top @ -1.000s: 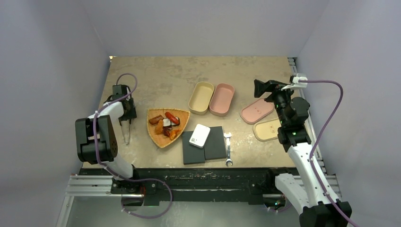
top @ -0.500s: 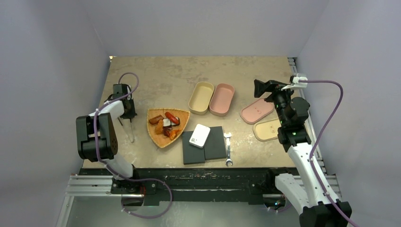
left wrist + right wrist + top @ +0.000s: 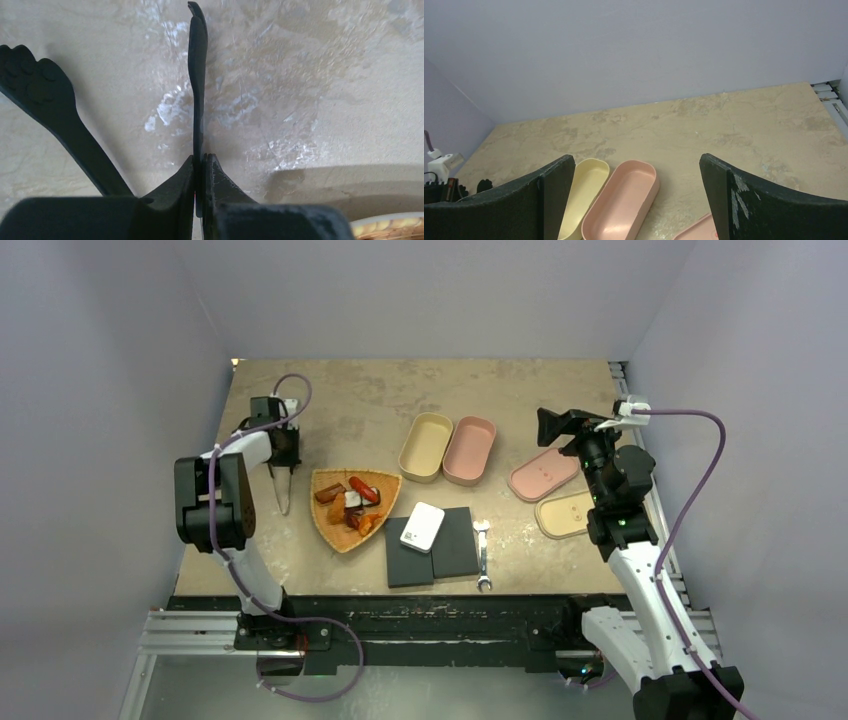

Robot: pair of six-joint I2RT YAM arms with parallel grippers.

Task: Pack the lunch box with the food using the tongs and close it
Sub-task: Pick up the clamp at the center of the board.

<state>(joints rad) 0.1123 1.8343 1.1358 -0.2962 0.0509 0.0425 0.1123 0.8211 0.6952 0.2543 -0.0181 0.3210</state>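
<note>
Dark tongs [image 3: 197, 85], one arm clamped between left gripper [image 3: 199, 164] jaws

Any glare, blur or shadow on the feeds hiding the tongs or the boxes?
Left wrist: tongs sharp and dark against the pale table, with whitish patches on it; the jaws at the bottom edge are soft, and a shadow band lies lower right. Top: even light, tongs small. Right wrist: cream box and pink box clear, jaws dark in the foreground.
</note>
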